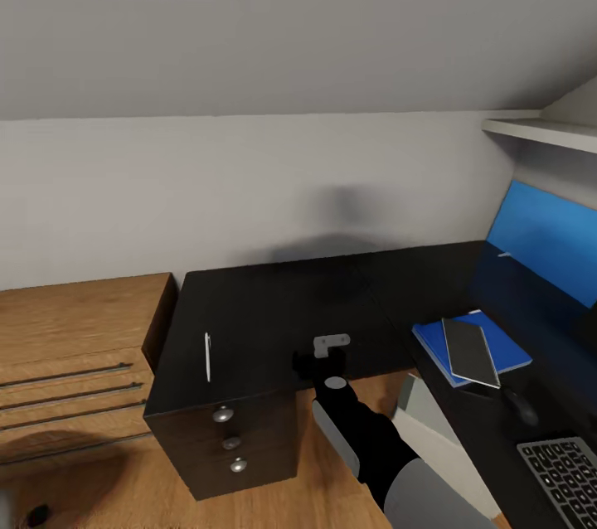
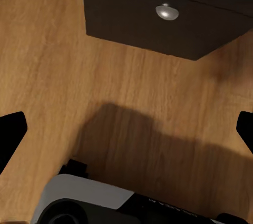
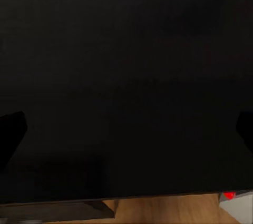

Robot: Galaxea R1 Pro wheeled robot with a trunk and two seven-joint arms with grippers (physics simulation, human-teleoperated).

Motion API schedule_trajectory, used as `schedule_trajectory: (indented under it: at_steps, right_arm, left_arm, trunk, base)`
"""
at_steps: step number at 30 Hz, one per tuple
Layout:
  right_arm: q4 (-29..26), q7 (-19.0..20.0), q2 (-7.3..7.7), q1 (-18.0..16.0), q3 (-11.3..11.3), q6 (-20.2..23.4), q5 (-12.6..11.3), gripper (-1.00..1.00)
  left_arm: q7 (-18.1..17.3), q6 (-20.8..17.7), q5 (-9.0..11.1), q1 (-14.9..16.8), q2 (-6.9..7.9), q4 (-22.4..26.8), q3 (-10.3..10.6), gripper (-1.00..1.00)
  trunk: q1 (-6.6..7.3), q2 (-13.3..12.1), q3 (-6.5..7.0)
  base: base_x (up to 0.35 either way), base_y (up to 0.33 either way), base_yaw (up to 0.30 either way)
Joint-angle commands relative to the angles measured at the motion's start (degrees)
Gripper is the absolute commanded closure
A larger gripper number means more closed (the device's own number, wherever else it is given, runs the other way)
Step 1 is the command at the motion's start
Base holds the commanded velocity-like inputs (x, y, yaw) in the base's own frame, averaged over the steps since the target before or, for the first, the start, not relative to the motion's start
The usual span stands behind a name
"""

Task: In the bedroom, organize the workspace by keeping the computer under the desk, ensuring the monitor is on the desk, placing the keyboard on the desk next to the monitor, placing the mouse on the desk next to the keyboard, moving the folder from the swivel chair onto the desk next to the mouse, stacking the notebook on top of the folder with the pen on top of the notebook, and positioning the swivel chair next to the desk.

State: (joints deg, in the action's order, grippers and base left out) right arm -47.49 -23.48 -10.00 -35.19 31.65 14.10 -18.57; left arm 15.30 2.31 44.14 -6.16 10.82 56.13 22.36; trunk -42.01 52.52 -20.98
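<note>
The slim grey keyboard (image 1: 565, 469) with black keys is being cut off at the head view's near right corner. The right gripper (image 1: 330, 353) is hovering over the matt black desk top (image 1: 274, 305), jaws spread wide and holding nothing. The left gripper (image 2: 126, 129) is gaping over the light wooden floor (image 2: 47, 76), empty. The thin whitish pen (image 1: 207, 356) is lying left; the near-black notebook (image 1: 471, 351) is resting on the bright blue folder (image 1: 506, 342). Beyond, the monitor's blue screen (image 1: 547, 243) is running off-frame.

You had soft, even light; a blurred shadow sat on the grey wall (image 1: 348, 206), another on the light wooden floor (image 2: 42, 66). The matt black desk top (image 3: 126, 76) rendered near-featureless dark.
</note>
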Motion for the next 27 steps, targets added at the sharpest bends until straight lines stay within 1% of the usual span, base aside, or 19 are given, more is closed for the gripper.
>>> schedule_trajectory:
  at_steps: [1,3,7,14,19,22,27]
  right_arm:
    - [-0.06,-0.43,0.00,-0.05,0.16,0.23,-0.33,-1.00]
    - [-0.06,-0.43,0.00,-0.05,0.16,0.23,-0.33,-1.00]
    - [-0.06,-0.43,0.00,-0.05,0.16,0.23,-0.33,-1.00]
    - [-0.06,-0.43,0.00,-0.05,0.16,0.23,-0.33,-1.00]
    - [0.06,-0.37,0.00,-0.05,0.16,0.23,-0.33,-1.00]
    - [0.09,-0.35,0.00,-0.05,0.16,0.23,-0.33,-1.00]
    - [0.02,-0.34,0.00,-0.05,0.12,0.23,-0.33,-1.00]
  left_arm:
    - [0.42,0.24,0.60,0.01,0.08,0.12,-0.02,-1.00]
    - [0.39,0.23,0.64,0.01,0.06,0.12,-0.97,-1.00]
    - [0.36,0.17,0.70,0.01,0.01,0.12,-2.03,-1.00]
    - [0.27,0.10,0.70,0.01,0.03,0.05,-2.34,-1.00]
    - [0.26,0.15,0.69,0.01,0.30,0.03,-2.48,-1.00]
    - [0.26,0.15,0.69,0.01,0.33,0.03,-2.49,-1.00]
    - [0.26,0.15,0.69,0.01,0.21,0.03,-2.50,-1.00]
  trunk:
    - [-0.01,0.05,-0.06]
    - [-0.01,0.05,-0.06]
    - [-0.01,0.05,-0.06]
    - [-0.01,0.05,-0.07]
    - [-0.01,0.05,-0.22]
    - [-0.01,0.05,-0.28]
    - [-0.01,0.05,-0.29]
  base:
    - [0.000,0.000,0.274]
    - [0.000,0.000,0.274]
    - [0.000,0.000,0.274]
    - [0.000,0.000,0.274]
    - [0.000,0.000,0.266]
    - [0.000,0.000,0.131]
    - [0.000,0.000,0.017]
